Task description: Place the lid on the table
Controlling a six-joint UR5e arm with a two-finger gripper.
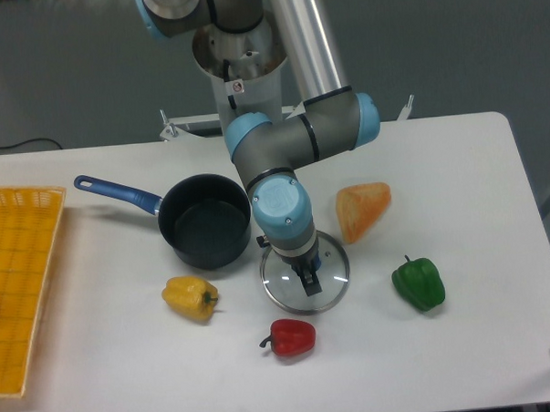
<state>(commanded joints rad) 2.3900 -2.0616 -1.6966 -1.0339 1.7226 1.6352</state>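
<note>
The lid [331, 278], round clear glass with a thin silver rim, lies flat or nearly flat on the white table [456, 180], just right of the dark saucepan [206, 231]. My gripper [308, 279] points straight down over the lid's centre. Its dark fingers stand wide apart at the spot where the knob sits. The knob itself is partly hidden under them. The gripper is wide open, not holding the lid's knob.
The saucepan's blue handle [116, 193] points left. A yellow pepper [190, 297], a red pepper [291, 338], a green pepper [418, 284] and an orange wedge [362, 210] lie around the lid. A yellow woven basket tray [18, 281] sits at the left edge.
</note>
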